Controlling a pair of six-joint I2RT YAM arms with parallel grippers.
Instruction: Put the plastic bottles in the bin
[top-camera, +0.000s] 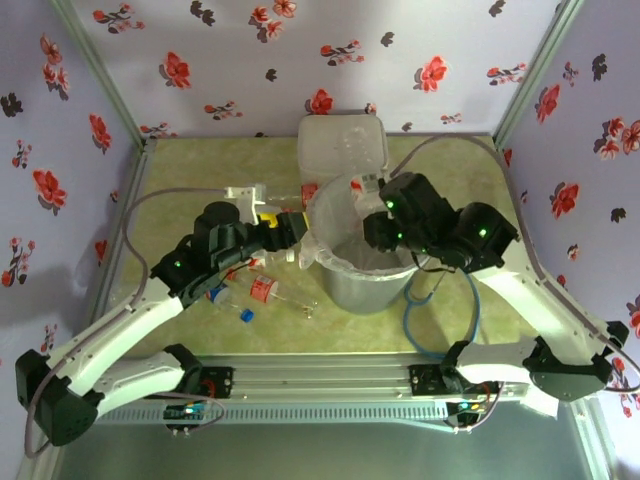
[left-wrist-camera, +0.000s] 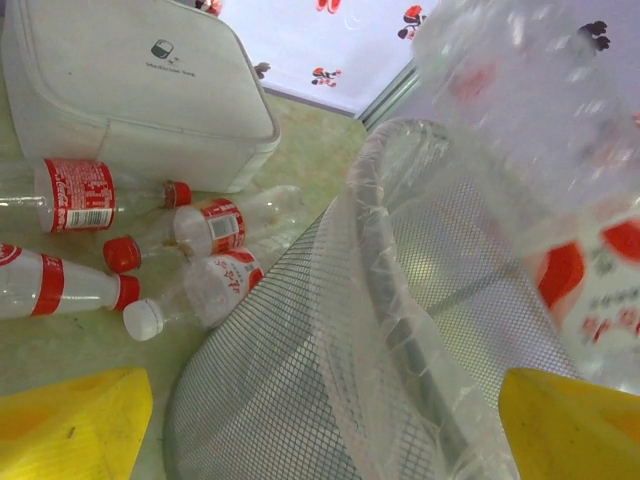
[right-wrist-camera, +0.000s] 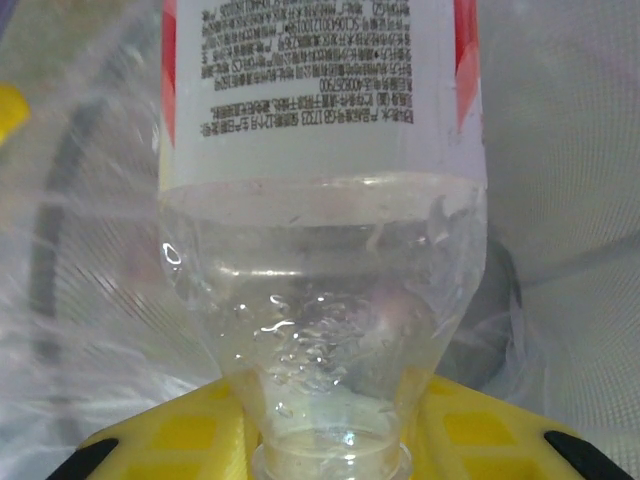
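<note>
Right claw clamps bottle neck; bottle hangs over bin.

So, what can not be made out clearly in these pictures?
Top view: inside of the large round grey bag-lined bin, partly covered by the right arm; contents unknown.
Right wrist view: mouth of the clear red-and-white-labelled plastic bottle, cut off by the bottom edge; cap unknown.
Top view: small clear plastic bottles on the table, partly under the left arm; number unclear.

Overhead rear view — wrists close, sharing bin.
</note>
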